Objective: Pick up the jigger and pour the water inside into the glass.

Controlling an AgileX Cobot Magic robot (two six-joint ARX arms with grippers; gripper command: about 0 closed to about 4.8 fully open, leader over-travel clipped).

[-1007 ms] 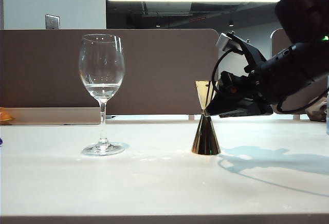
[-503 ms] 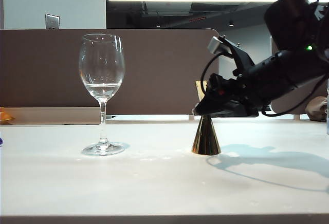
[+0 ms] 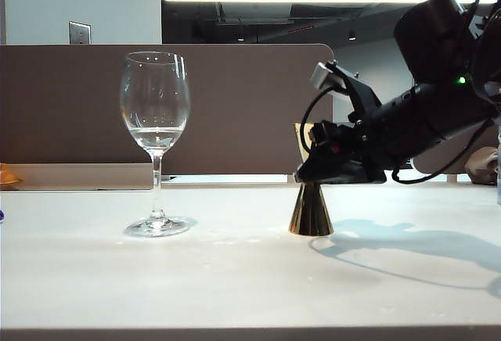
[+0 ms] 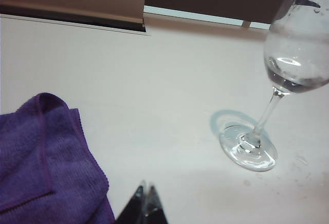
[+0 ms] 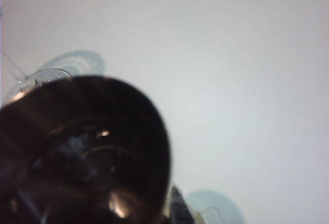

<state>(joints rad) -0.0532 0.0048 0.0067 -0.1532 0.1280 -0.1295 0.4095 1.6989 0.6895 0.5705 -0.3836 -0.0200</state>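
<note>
Exterior view: right tool [image 3: 307, 175] at shiny gold jigger [image 3: 311, 211] waist, grip unclear; left tool [image 4: 144, 206] clenched.

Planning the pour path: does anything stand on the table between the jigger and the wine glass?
Nothing visible does. The table is bare between the jigger, with the right gripper at its waist, and the glass. The left gripper is near a purple cloth.
</note>
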